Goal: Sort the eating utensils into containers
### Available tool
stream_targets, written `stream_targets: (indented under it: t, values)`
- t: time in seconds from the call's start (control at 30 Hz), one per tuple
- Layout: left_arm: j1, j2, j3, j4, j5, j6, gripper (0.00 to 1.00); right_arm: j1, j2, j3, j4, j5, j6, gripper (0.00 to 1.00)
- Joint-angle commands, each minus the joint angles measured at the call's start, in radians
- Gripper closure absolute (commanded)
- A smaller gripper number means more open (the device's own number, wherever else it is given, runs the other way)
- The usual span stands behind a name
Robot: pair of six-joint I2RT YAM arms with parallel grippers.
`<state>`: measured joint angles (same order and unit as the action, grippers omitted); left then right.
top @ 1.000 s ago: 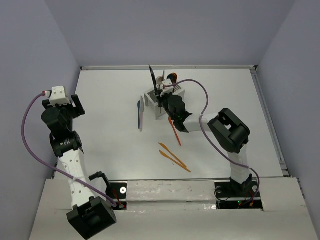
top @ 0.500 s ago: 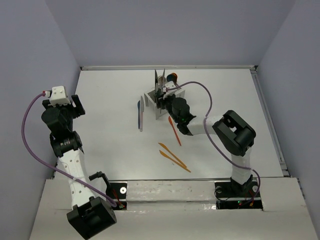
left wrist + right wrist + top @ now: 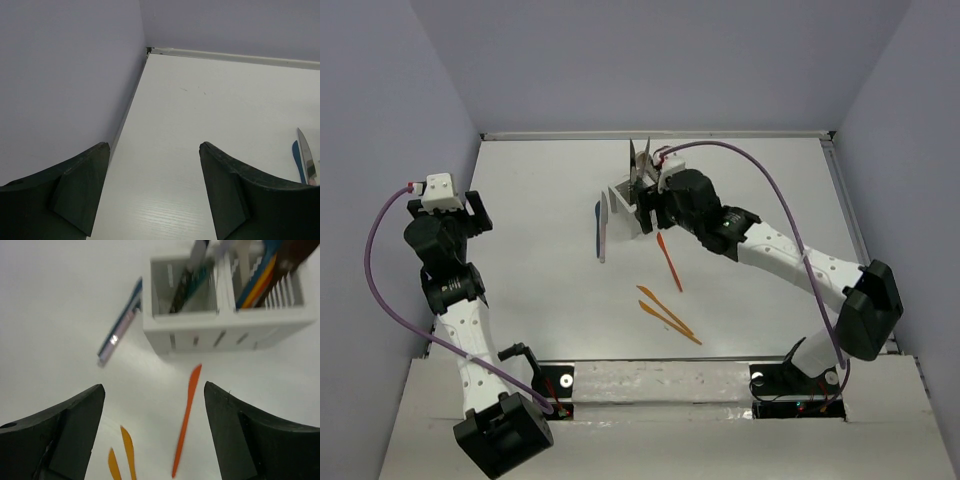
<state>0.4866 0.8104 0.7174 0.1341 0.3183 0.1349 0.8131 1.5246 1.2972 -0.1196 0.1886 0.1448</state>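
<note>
Top, left-wrist and right-wrist views of the sorting scene. The caddy [image 3: 628, 205] stands on the table [image 3: 540, 200] about midway across and towards the far edge. Its two compartments show clearly in the right-wrist view [image 3: 225, 332]. The left compartment holds dark, teal and grey utensils [image 3: 187, 282] leaning against its walls. The right one holds blue, orange and dark handles [image 3: 260, 280]; motion blur hides whether these are spoons, forks or knives. The right gripper [image 3: 153, 392] hovers over the table just near of the caddy with jaws spread wide and nothing between them. Its arm reaches in from the near right. An orange knife [image 3: 669, 260] lies flat on the table just near of the caddy, one end pointing at the front wall, and appears between the spread fingers in the right-wrist view [image 3: 186, 432]. Two more orange utensils [image 3: 665, 312] lie side by side nearer the arm bases, apart from the knife. Only their tips show at the lower edge of the right-wrist view [image 3: 127, 450]. A blue knife [image 3: 598, 228] and a grey knife [image 3: 605, 232] lie together just left of the caddy, parallel and flat. Both appear at the right edge of the left-wrist view [image 3: 305, 160]. The left gripper [image 3: 152, 150] is raised at the left side of the table, well apart from every utensil, with jaws released and empty, facing the far left corner.
</note>
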Motion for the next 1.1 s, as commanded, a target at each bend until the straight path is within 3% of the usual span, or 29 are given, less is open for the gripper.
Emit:
stream_targets:
  t: [0.0, 0.13, 0.3, 0.63, 0.7, 0.8, 0.83, 1.07]
  values:
    - [0.009, -0.005, -0.003, 0.042, 0.028, 0.009, 0.16, 0.001, 0.061, -0.081, -0.376, 0.046, 0.130, 0.11]
    - [0.009, -0.005, 0.002, 0.029, 0.024, 0.011, 0.15, 0.001, 0.143, -0.036, -0.402, 0.069, 0.134, 0.10]
    - [0.009, -0.010, 0.005, 0.019, 0.022, 0.015, 0.15, -0.008, 0.258, -0.016, -0.394, 0.068, 0.115, 0.30]
    - [0.007, -0.013, -0.004, 0.028, 0.024, 0.019, 0.14, -0.040, 0.422, 0.020, -0.368, 0.022, 0.091, 0.46]
    - [0.009, -0.011, -0.012, 0.035, 0.024, 0.022, 0.14, -0.040, 0.448, 0.022, -0.370, 0.034, 0.093, 0.56]
    - [0.009, -0.008, -0.032, 0.053, 0.028, 0.029, 0.14, -0.040, 0.453, 0.002, -0.377, 0.029, 0.105, 0.83]
    - [0.009, -0.007, -0.035, 0.058, 0.030, 0.034, 0.14, -0.040, 0.448, -0.016, -0.382, 0.011, 0.104, 0.99]
    - [0.009, 0.001, -0.047, 0.065, 0.068, 0.032, 0.14, -0.029, 0.349, -0.104, -0.436, 0.017, 0.095, 1.00]
